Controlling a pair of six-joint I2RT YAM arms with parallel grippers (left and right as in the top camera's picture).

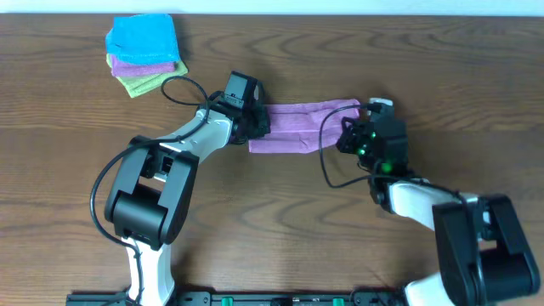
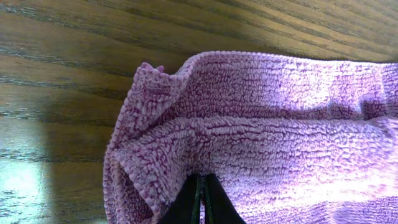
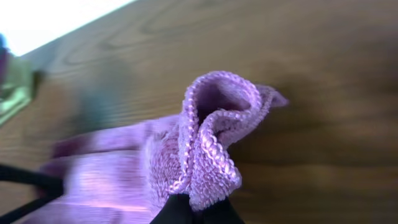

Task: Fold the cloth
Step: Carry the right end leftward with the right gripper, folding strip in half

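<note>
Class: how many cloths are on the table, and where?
4. The lilac cloth is at the middle of the table; a blue cloth, purple cloth and green cloth sit stacked at the far left. Others may hide in that stack.

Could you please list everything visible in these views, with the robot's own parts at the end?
lilac cloth: one, lilac-purple, mid-table, stretched as a band between the two end effectors.
stack of cloths: one stack of three, blue over purple over green, far left part of the table.
table: one, brown wood, under everything.
cables: two, black, one loop beside each arm.
left arm: one, white and black, reaching to the lilac cloth's left end.
right arm: one, white and black, reaching to its right end.
left end effector: one, black, shut on the lilac cloth's edge.
right end effector: one, black, shut on the bunched right end.
</note>
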